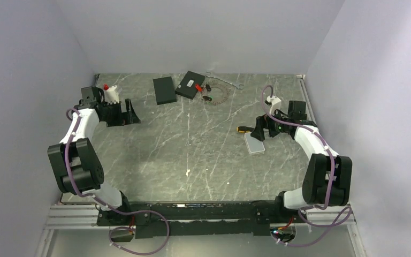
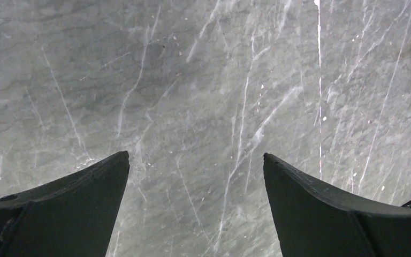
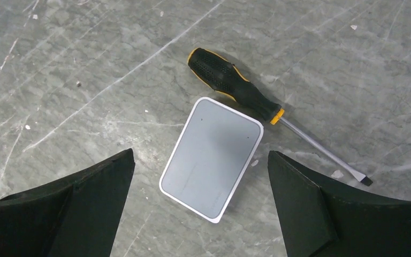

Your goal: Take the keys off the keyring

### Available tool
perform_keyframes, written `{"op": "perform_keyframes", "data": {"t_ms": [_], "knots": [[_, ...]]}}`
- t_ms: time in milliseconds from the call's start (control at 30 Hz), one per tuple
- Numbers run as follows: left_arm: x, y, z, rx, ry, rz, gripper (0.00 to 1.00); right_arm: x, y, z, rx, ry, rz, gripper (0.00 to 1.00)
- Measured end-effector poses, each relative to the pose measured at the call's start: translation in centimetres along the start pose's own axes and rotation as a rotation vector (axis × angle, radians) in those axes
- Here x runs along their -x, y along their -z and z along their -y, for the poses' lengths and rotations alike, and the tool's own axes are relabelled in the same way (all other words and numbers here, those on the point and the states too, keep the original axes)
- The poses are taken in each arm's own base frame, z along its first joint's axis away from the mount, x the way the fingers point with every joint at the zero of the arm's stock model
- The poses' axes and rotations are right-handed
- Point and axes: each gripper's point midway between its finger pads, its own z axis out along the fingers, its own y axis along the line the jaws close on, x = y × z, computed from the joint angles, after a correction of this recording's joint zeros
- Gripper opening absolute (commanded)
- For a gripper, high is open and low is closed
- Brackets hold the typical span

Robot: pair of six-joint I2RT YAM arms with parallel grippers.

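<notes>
**Grey keyring far centre of desk, both pincers spread and away from it**

Grey keyring (image 1: 219,95) lies flat at the far middle of the marbled desk (image 1: 192,160); keys (image 1: 207,98) sit at its left side, red, green and dark heads just visible; too small to tell whether they are threaded on; two black boxes (image 1: 164,90) just left of the ring, the nearer one touching or nearly touching it; thin wrench (image 1: 230,81) just beyond.

Left arm: elbow folded high near its base, forearm reaching to the far left; left pincer (image 2: 195,158) points down at bare desk, jaws wide apart, nothing between them; well apart from the ring.

Right arm: elbow raised at the near right, forearm angled inward; right pincer (image 3: 200,152) hangs over a white box (image 3: 211,171), jaws wide apart, gripping nothing; screwdriver (image 3: 230,83) with a black-and-yellow handle lies just beside the box's far edge, blade pointing away to the right.
</notes>
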Motion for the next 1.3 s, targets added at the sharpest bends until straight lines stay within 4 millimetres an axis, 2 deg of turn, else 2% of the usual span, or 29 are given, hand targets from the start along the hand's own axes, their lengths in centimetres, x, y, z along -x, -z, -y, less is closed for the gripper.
{"op": "perform_keyframes", "data": {"t_ms": [233, 467, 567, 767, 900, 1100, 1300], "knots": [[0.0, 0.8, 0.6, -0.03, -0.006, 0.039, 0.99, -0.3, -0.2, 0.0, -0.032, 0.03, 0.001, 1.0], [0.7, 1.3, 0.8, -0.054, -0.012, 0.074, 0.99, 0.7, -1.7, -1.7, -0.031, 0.118, -0.024, 1.0], [0.6, 1.3, 0.7, -0.058, -0.009, 0.077, 0.99, 2.6, -2.7, -1.9, -0.025, 0.156, -0.028, 1.0], [0.7, 1.5, 0.6, -0.073, 0.001, 0.085, 0.99, 9.4, -5.1, -0.5, -0.064, 0.252, 0.026, 0.99], [0.8, 1.7, 0.7, -0.087, 0.007, 0.092, 1.0, 11.7, -8.3, -0.3, -0.061, 0.291, 0.028, 0.98], [0.8, 1.8, 0.7, -0.097, 0.011, 0.097, 1.0, 11.8, -14.7, -1.1, -0.03, 0.322, -0.031, 0.96], [0.9, 1.9, 0.7, -0.107, 0.014, 0.1, 0.99, 13.5, -20.9, -1.0, -0.044, 0.357, -0.046, 0.92]]}}
